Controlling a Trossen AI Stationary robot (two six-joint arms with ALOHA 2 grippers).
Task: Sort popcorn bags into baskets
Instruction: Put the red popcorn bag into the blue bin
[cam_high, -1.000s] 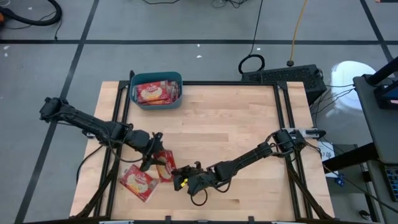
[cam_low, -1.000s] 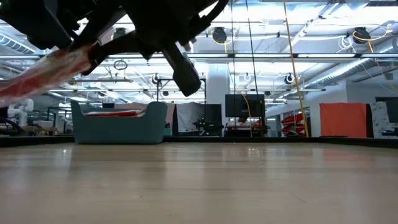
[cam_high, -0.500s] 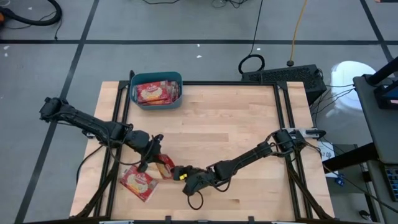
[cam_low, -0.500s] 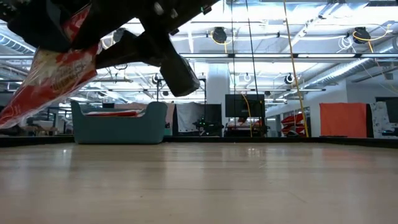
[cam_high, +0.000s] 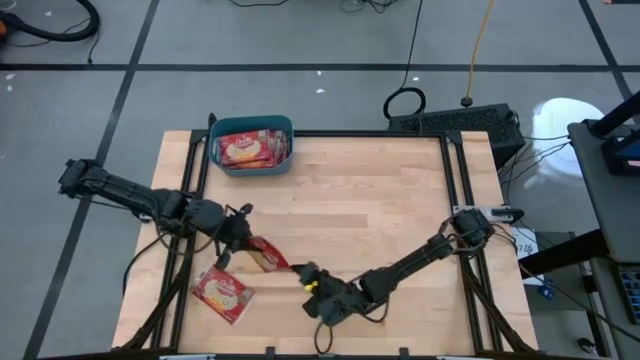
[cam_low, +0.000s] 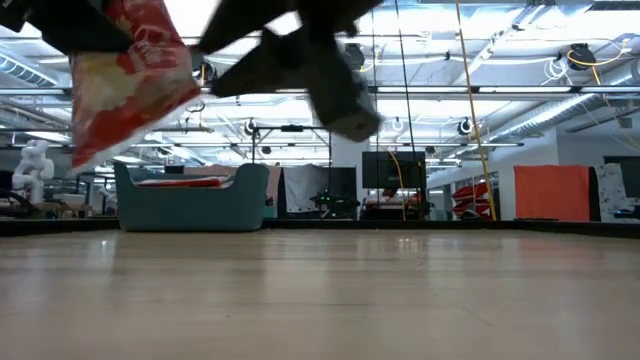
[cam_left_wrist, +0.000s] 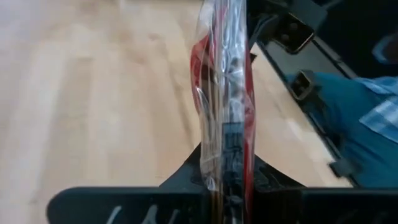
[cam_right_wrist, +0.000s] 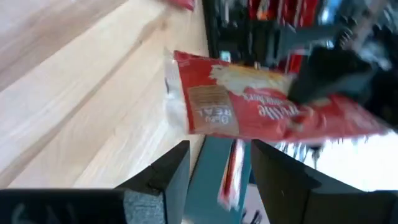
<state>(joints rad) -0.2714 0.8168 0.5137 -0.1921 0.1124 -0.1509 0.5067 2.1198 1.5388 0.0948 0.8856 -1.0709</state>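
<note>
Red popcorn bag (cam_high: 262, 254) clenched edgewise by left end effector (cam_high: 243, 244) (right end effector (cam_high: 308, 274) released), above bare wood.

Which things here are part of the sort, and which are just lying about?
Job:
- held bag, clamped in the left gripper, off the table
- bag on the table
- teal basket with bags inside
- right gripper, open beside the held bag

Lying about:
- black cable loop on the floor
- yellow cable
- black box behind the table
</note>
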